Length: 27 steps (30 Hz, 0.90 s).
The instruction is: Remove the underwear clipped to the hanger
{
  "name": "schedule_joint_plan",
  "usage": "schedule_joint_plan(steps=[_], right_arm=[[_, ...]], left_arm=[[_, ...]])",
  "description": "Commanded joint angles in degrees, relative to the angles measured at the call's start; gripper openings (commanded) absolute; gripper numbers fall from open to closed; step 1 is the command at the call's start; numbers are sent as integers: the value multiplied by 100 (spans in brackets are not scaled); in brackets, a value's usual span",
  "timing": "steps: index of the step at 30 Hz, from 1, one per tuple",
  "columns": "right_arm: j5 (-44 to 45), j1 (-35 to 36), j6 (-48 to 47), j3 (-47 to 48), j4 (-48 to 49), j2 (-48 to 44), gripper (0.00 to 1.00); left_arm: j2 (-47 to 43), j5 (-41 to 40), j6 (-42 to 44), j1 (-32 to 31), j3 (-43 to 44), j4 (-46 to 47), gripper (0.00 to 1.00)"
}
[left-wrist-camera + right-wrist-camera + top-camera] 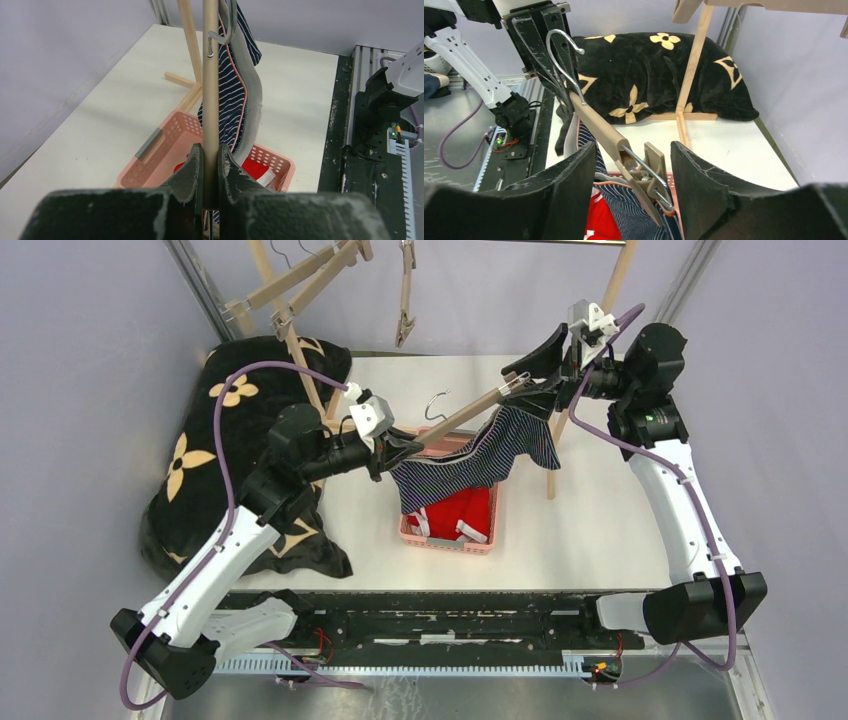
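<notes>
We record dark blue boxers (490,445) with thin white and coloured stripes and a grey waistband, on a pale wooden hanger (465,414). Red briefs (462,512) with a white waistband lie in a pink basket (445,542). At the left edge of the white bench (600,520) is a black blanket (215,455) with tan flowers.

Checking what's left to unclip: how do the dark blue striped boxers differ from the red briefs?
The dark blue boxers hang clipped to the hanger; the red briefs lie loose in the pink basket. The boxers carry thin stripes; the briefs are plain red with a white waistband. The boxers look larger. Both are cloth underwear, at the basket.
</notes>
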Motion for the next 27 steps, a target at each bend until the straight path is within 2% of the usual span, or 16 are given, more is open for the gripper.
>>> schedule_joint_plan(steps=[1,9,12,14,15,18,19,23,27], right_arm=[[-341,-10,80,23,281,-185,60],[-483,-14,-142,-9,75,-195,3],[-479,-8,-226,-31,39,-193,1],[-335,-12,-242,-47,53,-201,2],[-191,-16,-208,-55,47,-207,21],[187,-12,-104,-78,109,-250,52],[314,-13,-44,-113,203,-300,56],[929,-12,-9,-385,463,-631,59],[1376,-14,-218,-525,302,-897,61]], left_arm=[[3,38,-288,16,44,564,3],[-57,-291,-495,29,-130,1092,3],[-71,-531,-567,25,-181,1243,3],[-83,-612,-600,27,-229,1323,3],[-84,-641,-614,29,-250,1369,3],[-69,-783,-668,30,-334,1492,3],[-53,-863,-675,27,-348,1533,3],[-7,-1299,-607,30,-397,1663,3],[93,-1538,-462,30,-158,1924,3]])
